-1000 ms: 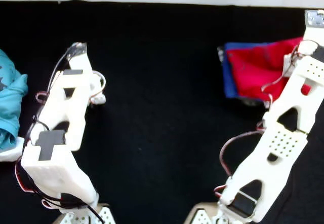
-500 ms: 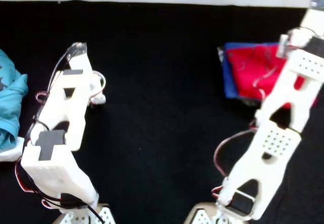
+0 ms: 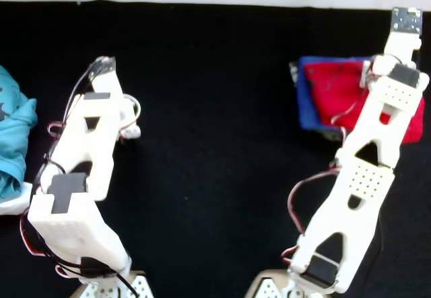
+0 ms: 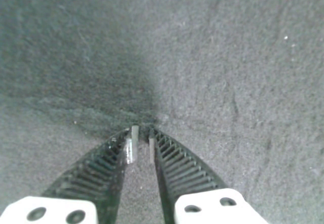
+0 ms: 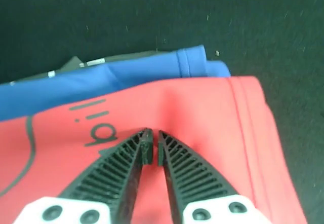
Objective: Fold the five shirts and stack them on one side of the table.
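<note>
High view: the right arm (image 3: 367,176) has swung further in over the stack within the last sec; its wrist, which sat out past the stack's right side, is now in over the far right corner. The left arm (image 3: 81,156) hasn't budged. The red shirt (image 3: 333,92) lies folded on the blue shirt (image 3: 306,109) at the right side of the bench (image 3: 215,109). The teal shirt (image 3: 13,136) is bunched at the left edge, well apart from the stack and prob. not folded yet.

Left wrist view: the left gripper (image 4: 141,145) points at bare bench (image 4: 228,57); fingers drawn narrow, just a slit at the tips, nothing held.

Right wrist view: the right gripper (image 5: 152,145) hangs over the red shirt (image 5: 207,133), near the corner where the blue shirt (image 5: 126,74) peeps out; fingers all but together, no cloth pinched. Can't tell if the tips touch the fabric. A grey layer (image 5: 73,63) shows under the blue, maybe another shirt.

Meaning, as I read it: the red one is placed and let go, so the arm is patting down or clearing off; the stack looks settled. The teal shirt is the likely next job, and the task is not finished.
</note>
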Motion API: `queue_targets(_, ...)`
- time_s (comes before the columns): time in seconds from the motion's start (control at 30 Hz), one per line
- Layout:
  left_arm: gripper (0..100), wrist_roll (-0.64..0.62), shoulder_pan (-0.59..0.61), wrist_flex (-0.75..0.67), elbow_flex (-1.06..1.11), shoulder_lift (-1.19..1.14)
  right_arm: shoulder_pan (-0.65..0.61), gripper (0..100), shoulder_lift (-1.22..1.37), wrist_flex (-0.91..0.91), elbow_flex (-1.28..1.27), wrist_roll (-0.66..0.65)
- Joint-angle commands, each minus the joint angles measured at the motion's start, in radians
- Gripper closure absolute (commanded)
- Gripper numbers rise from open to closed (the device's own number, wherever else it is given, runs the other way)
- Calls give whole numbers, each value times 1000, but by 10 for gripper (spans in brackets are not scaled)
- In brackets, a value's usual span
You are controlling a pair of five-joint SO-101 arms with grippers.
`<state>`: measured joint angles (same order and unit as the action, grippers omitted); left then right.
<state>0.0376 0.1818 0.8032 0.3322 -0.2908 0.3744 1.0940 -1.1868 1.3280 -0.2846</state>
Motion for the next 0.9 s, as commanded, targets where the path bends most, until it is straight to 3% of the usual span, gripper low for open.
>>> queue_targets(0.0, 940, 6, -8, -40, -21, -7, -16, 967, -73, -4, 48, -6)
queue_targets(0.3, 940, 6, -8, -40, -21, -7, -87, 897, -277, -285, 200, -6)
queue_targets(0.63, 938, 6, -8, -40, -21, -4, -150, 893, -473, -579, 199, -6)
queue_targets(0.77, 938, 6, -8, -40, -21, -1, -174, 893, -573, -579, 180, 6)
queue_targets(0.87, 938, 6, -8, -40, -21, 1, -206, 893, -670, -581, 97, 89)
